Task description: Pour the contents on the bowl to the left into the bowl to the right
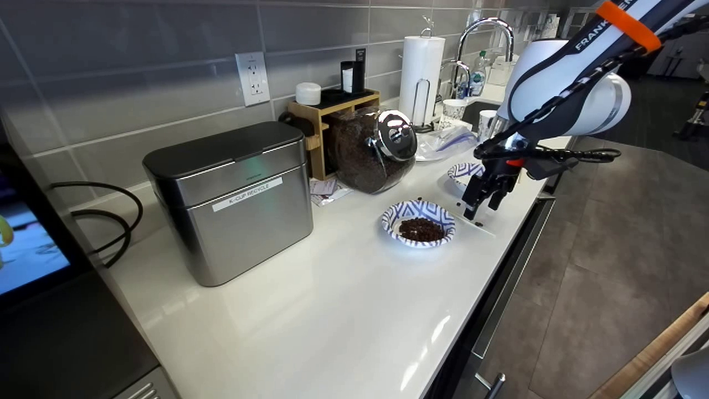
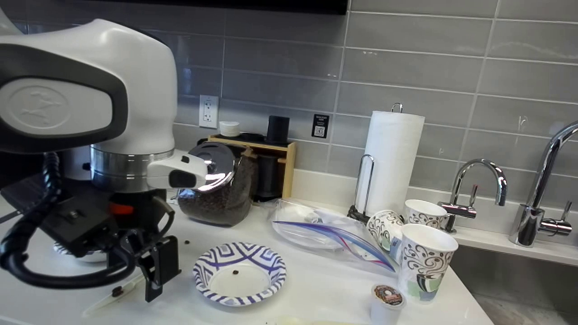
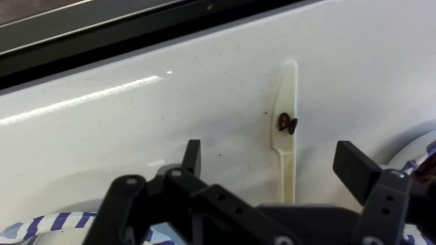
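you get bright glare streaking the white countertop (image 1: 343, 321) near its front edge in an exterior view, while the floor (image 1: 598, 238) beside it looks dim. in your wrist view, glare shows as a long white streak, and soft shadow borders the paper bowl (image 3: 417, 149) at right.

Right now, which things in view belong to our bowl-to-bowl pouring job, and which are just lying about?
For the job: open gripper; dark beans; bowl holding them; the other bowl.

Lying about: plastic knife; paper cups; zip bag; lidded jar; paper towel roll.
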Action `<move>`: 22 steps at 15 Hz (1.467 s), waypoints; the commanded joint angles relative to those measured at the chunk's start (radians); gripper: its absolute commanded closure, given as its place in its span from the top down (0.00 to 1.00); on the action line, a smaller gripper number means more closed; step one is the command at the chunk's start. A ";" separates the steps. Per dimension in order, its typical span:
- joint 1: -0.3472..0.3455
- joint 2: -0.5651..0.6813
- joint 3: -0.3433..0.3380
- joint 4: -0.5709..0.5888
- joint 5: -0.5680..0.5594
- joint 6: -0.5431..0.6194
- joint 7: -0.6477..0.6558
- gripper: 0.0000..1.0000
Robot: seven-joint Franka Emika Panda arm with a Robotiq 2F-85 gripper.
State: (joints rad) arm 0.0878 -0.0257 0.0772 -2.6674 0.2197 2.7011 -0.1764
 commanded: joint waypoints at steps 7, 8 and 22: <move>0.000 0.067 0.005 0.075 -0.150 0.029 0.067 1.00; 0.001 0.076 0.006 0.085 -0.150 0.023 0.066 1.00; 0.008 0.147 0.013 0.167 -0.179 -0.058 0.109 0.91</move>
State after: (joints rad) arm 0.0911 0.1053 0.0865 -2.5263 0.0738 2.6847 -0.1069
